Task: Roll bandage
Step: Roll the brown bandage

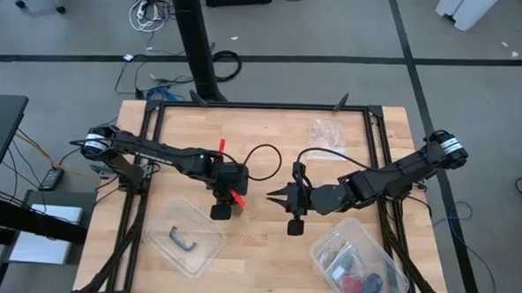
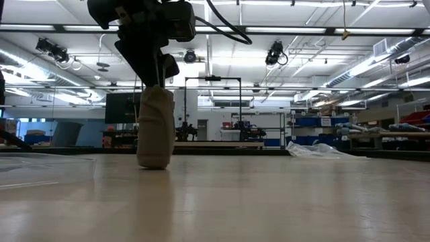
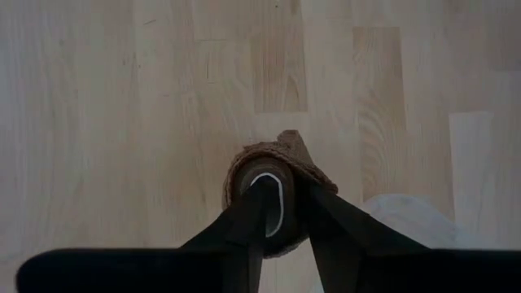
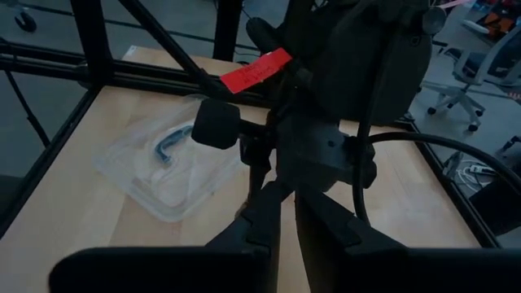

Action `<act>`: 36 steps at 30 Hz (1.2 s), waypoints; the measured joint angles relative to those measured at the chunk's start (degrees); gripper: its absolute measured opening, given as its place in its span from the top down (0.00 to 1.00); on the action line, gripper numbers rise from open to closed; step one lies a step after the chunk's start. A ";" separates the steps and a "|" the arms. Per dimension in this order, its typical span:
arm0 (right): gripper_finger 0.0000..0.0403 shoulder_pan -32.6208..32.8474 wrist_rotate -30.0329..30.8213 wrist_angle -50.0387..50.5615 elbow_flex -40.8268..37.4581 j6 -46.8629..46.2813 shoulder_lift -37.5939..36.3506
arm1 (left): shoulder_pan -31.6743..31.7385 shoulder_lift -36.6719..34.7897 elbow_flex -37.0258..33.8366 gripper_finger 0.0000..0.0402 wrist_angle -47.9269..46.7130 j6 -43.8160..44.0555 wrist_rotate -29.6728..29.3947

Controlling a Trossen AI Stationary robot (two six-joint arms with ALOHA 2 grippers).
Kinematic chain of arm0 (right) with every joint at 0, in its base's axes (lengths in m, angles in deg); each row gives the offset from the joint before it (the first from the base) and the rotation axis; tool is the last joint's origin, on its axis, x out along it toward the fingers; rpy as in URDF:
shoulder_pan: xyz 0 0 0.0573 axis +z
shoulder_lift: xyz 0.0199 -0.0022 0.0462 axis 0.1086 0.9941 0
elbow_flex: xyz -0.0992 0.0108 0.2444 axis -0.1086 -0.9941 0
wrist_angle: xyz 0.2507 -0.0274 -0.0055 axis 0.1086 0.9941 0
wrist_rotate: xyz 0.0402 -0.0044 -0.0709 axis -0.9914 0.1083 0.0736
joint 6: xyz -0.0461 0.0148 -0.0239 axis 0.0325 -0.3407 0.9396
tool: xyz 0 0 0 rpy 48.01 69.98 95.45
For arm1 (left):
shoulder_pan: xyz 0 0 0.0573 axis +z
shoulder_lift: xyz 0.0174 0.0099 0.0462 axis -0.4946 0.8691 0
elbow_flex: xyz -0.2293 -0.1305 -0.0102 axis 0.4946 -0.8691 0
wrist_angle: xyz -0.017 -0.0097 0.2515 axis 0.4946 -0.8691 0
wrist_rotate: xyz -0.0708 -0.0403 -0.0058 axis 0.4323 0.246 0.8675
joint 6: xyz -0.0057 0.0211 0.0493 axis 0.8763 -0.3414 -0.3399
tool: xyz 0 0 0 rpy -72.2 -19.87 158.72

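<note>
Brown bandage rolled, standing upright on table, long axis vertical, directly under left gripper. Its fingers part-open, straddling roll top, grip about to tighten. Right gripper at 3 o'clock of roll, near, fingers nearly closed, empty. Left arm nearer.

Centre: the rolled bandage stood upright on the table, with the left gripper directly over it, blocking approach from above.
Right: the right gripper waited just beside.
Near edge: two clear tubs filled the corners.
Far side: bare wood, except a plastic bag.
</note>
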 joint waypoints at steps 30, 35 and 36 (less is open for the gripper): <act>0.70 -1.49 -10.45 -51.22 -30.99 -18.99 6.64 | -2.70 -0.07 0.04 0.92 4.06 -0.15 -2.80; 0.54 -2.89 -7.93 -69.24 -32.43 -20.55 20.53 | -2.75 -0.07 0.05 0.93 6.03 -0.15 -2.78; 0.50 -3.33 -7.58 -70.58 -31.36 -20.97 22.98 | -2.75 -0.07 0.07 0.93 6.06 -0.17 -2.78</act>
